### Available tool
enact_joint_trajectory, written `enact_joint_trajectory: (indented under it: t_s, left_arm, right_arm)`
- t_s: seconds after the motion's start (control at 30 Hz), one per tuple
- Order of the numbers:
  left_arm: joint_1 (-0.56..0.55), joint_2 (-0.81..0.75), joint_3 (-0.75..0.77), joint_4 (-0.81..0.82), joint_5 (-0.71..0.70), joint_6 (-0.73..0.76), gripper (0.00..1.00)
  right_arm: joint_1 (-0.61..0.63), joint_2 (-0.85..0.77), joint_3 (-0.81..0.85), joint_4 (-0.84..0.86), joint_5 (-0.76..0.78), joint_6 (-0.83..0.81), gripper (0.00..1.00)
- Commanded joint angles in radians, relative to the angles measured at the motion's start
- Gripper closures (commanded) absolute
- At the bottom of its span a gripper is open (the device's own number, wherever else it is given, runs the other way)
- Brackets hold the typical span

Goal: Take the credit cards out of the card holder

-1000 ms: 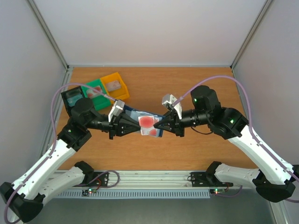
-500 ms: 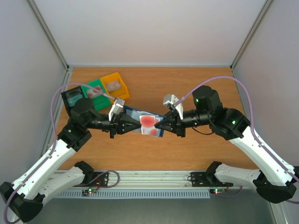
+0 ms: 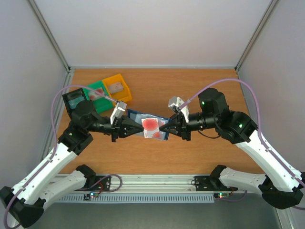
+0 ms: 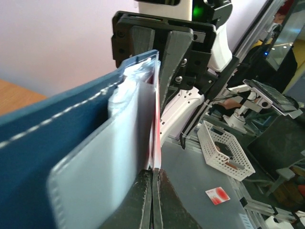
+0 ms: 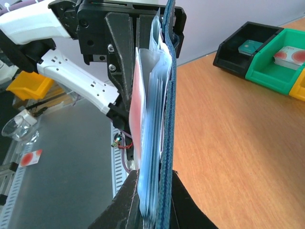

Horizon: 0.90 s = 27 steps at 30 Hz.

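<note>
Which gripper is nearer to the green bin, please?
Left. The left gripper, shut on a credit card, is right of the green bin; the right gripper, holding the card holder, is farther right, beyond it.

The left arm (image 3: pixel 53 160) and the right arm (image 3: pixel 269 157) rise from their bases at the near edge, elbows bent outward and forearms angled inward, so the two wrists face each other almost tip to tip at about the same height. The left gripper (image 3: pixel 141 128) has its jaws pressed flat together on the edge of a credit card (image 3: pixel 151 124). The right gripper (image 3: pixel 162 128) is pinched narrowly on the opposite edge of the card holder (image 3: pixel 135 114).
</note>
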Motion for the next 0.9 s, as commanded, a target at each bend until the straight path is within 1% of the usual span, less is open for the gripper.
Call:
enact_joint_trajectory:
  t_s: [0.0,0.13,0.17,0.23,0.33,0.37,0.53,0.57,0.6,0.63,0.67,0.73,0.77,0.8,0.87]
  left_arm:
    - [-0.030,0.007,-0.021,0.133,0.002,-0.057,0.96]
    - [-0.033,0.008,-0.025,0.158,-0.014,-0.091,0.81]
    - [-0.032,0.006,-0.025,0.165,-0.016,-0.094,0.78]
    - [-0.032,0.006,-0.026,0.170,-0.025,-0.099,0.76]
    - [-0.033,0.010,-0.029,0.180,-0.035,-0.109,0.84]
    - [-0.033,0.013,-0.029,0.189,-0.036,-0.113,0.85]
    - [-0.040,0.024,-0.029,0.192,-0.053,-0.113,0.80]
    - [-0.043,0.024,-0.029,0.192,-0.052,-0.113,0.82]
    - [-0.045,0.024,-0.031,0.191,-0.051,-0.111,0.88]
    - [-0.046,0.023,-0.032,0.188,-0.052,-0.108,0.97]
    - [-0.047,0.020,-0.034,0.181,-0.054,-0.106,0.99]
    - [-0.046,0.010,-0.034,0.169,-0.059,-0.111,1.00]
    - [-0.042,0.001,-0.029,0.145,-0.074,-0.114,1.00]
    - [-0.032,-0.006,-0.022,0.099,-0.118,-0.110,1.00]
    - [0.014,-0.018,-0.011,-0.029,-0.182,-0.097,1.00]
  right_arm:
    - [-0.004,0.003,0.019,0.014,-0.041,-0.004,0.99]
    - [-0.004,0.000,0.018,0.018,-0.048,-0.003,0.99]
    - [-0.004,0.000,0.016,0.019,-0.051,-0.002,0.99]
    - [-0.004,0.004,0.018,0.020,-0.060,-0.003,0.99]
    - [-0.005,0.007,0.020,0.025,-0.071,-0.002,0.99]
    - [-0.004,0.007,0.021,0.026,-0.072,-0.001,0.99]
    - [-0.004,0.008,0.018,0.028,-0.076,0.004,0.99]
    - [-0.004,0.008,0.017,0.030,-0.077,0.006,0.99]
    - [-0.004,0.008,0.017,0.031,-0.078,0.006,0.99]
    - [-0.004,0.006,0.016,0.033,-0.078,0.008,0.99]
    - [-0.004,0.005,0.016,0.034,-0.075,0.008,0.99]
    - [-0.004,0.002,0.014,0.035,-0.061,0.012,0.99]
    - [-0.006,-0.001,0.011,0.034,-0.043,0.019,0.99]
    - [-0.009,-0.004,0.005,0.030,-0.014,0.027,0.99]
    - [-0.036,-0.008,-0.011,0.015,0.021,0.045,0.99]
